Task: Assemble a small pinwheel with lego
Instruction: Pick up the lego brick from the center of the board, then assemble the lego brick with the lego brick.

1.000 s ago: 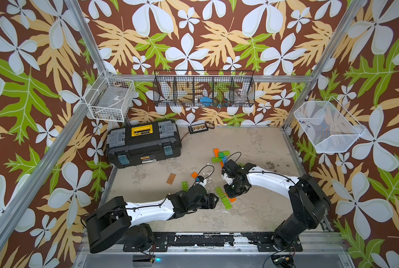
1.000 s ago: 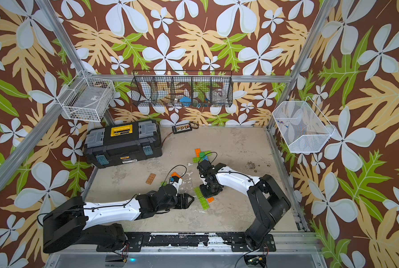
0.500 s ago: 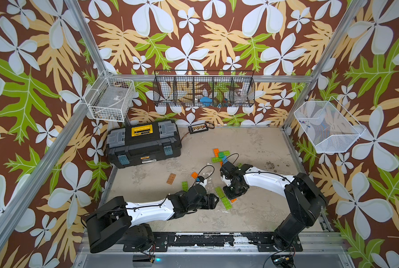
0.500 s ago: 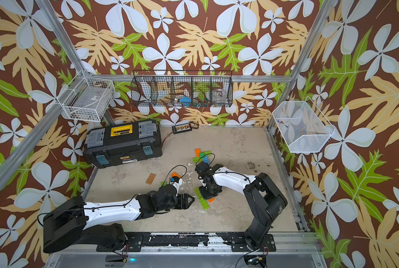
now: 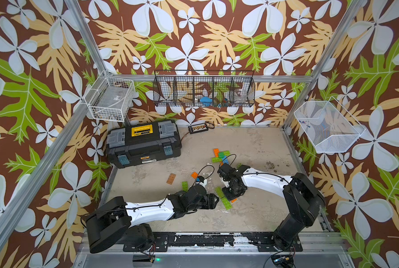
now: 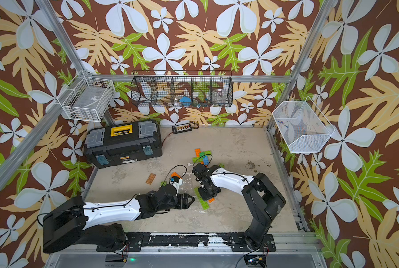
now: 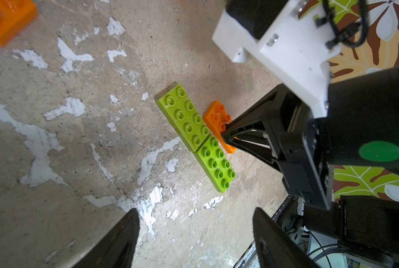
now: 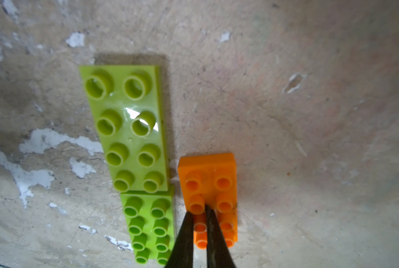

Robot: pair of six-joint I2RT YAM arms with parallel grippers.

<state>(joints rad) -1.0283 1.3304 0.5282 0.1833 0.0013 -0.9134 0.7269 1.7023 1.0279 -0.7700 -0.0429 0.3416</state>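
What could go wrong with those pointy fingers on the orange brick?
The shut right gripper touches the orange brick only with its tips, between studs, so they might slip off. A shove could knock the two lime green bricks beside it out of line. The open left gripper holds nothing steady.

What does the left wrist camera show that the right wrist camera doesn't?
Only the left wrist: the open left fingers, the right arm's white housing, and a second orange brick lying apart. Only the right wrist: nothing extra, just a closer look. Both: a lime brick end to end with a green brick, the orange brick beside them, and the right fingers, nearly together, tips on it.
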